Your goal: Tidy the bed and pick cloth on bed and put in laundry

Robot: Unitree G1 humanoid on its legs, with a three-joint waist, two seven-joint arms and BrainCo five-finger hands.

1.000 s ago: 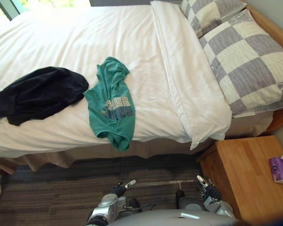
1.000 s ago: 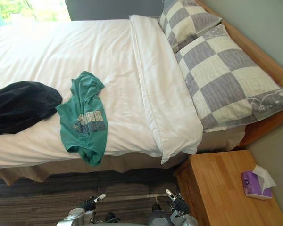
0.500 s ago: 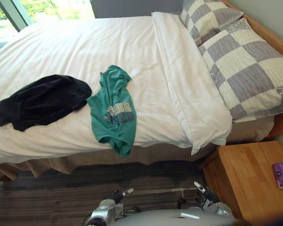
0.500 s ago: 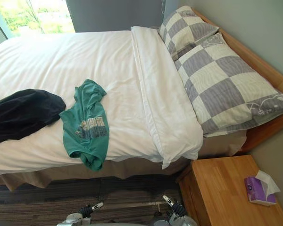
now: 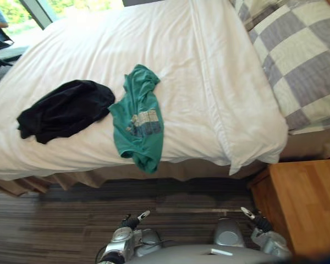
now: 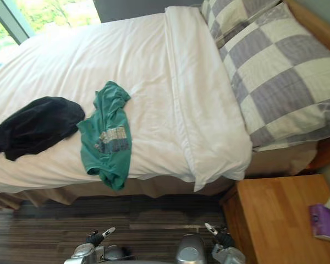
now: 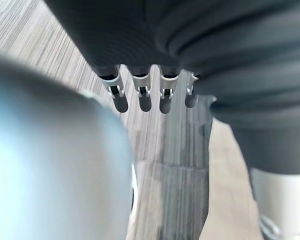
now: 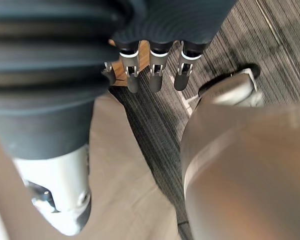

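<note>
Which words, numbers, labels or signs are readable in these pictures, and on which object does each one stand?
No text here can be quoted.
green T-shirt on the bed: a pale printed block on its front, too blurred to read.
purple tissue box on the wooden bedside table: any print on it is too small to read.

The left hand [image 7: 140,50] and right hand [image 8: 160,25] wear dark ribbed covers over silver, dark-tipped fingers [image 7: 145,97].
</note>
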